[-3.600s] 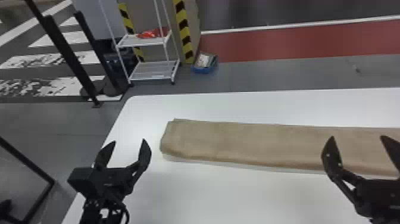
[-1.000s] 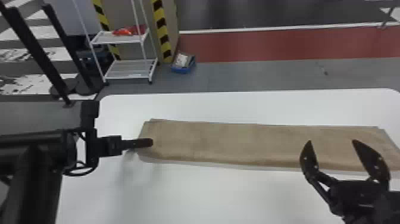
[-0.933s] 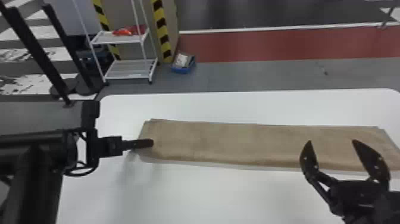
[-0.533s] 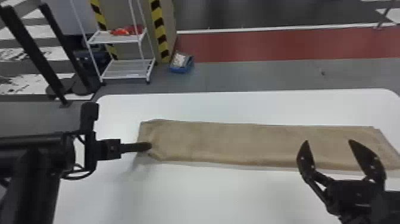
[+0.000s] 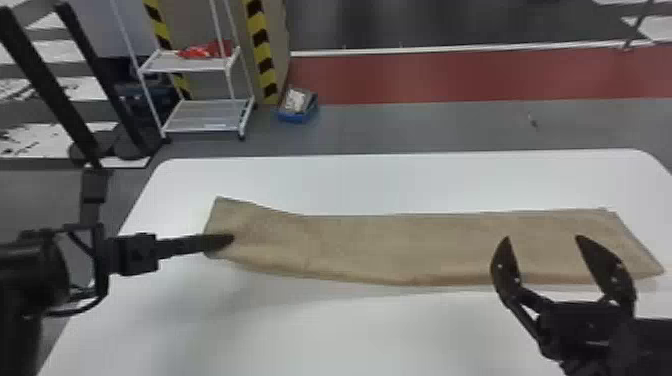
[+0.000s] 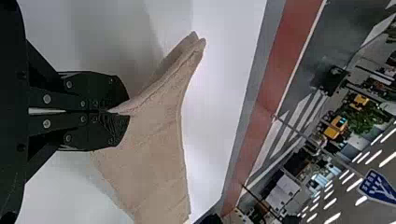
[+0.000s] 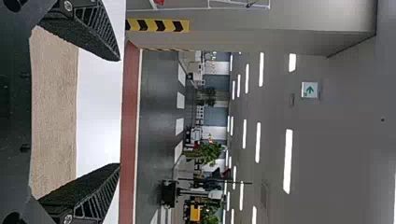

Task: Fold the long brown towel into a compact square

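Observation:
In the head view, my left gripper point(image 5: 229, 240) is at the left end of the long brown towel point(image 5: 380, 245), which stretches sideways over the table, its left end lifted off the surface. The left wrist view has my left gripper point(image 6: 122, 112) shut on the edge of the brown towel point(image 6: 154, 163), the cloth draping from its fingertips. Over the towel's right part, in the head view, my right gripper point(image 5: 542, 237) stands open with nothing held. The right wrist view gives my right gripper point(image 7: 119, 112) with fingers wide apart and the towel point(image 7: 53, 112) between and below them.
The white table point(image 5: 400, 330) has its far edge behind the towel and its left edge beneath the left arm. Beyond it on the floor are a white shelf rack point(image 5: 210, 117), a blue bin point(image 5: 296, 117) and black posts point(image 5: 100, 82).
The towel's left end has risen from the table with my left gripper, which went from standing open and clear of the end to holding it up. The right gripper has kept its open pose.

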Available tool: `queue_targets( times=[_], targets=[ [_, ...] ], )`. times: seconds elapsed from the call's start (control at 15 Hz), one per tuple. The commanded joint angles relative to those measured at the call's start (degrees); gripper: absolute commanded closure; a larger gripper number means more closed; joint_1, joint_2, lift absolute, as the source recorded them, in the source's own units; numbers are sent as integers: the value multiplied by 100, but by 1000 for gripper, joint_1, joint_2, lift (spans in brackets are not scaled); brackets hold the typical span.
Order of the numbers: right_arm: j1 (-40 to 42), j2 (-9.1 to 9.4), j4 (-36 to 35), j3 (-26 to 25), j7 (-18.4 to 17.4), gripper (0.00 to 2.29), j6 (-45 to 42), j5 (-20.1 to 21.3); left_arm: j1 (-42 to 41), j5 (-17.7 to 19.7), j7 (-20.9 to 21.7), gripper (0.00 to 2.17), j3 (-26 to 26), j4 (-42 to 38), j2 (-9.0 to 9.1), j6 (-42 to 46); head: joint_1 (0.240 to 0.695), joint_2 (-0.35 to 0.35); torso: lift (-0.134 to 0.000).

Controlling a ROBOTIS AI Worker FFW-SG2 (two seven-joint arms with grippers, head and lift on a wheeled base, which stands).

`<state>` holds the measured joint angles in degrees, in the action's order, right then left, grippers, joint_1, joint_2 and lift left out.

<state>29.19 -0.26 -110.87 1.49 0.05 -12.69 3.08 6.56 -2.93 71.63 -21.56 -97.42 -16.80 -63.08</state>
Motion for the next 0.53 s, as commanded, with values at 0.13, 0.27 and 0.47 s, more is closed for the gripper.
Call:
queue_targets(
  times=[0.13, 0.27, 0.47],
  targets=[
    [-1, 32, -22, 9, 3, 73, 18, 8, -182, -68, 316, 2142, -437, 170, -482, 687, 695, 159, -125],
    [-10, 32, -31, 18, 3, 73, 35, 17, -190, -85, 457, 2142, -656, 285, -676, 881, 695, 191, -125],
    [-1, 32, -57, -79, 3, 73, 35, 8, -331, 90, 527, 2142, -674, -331, -544, 441, 695, 237, -125]
  ],
)
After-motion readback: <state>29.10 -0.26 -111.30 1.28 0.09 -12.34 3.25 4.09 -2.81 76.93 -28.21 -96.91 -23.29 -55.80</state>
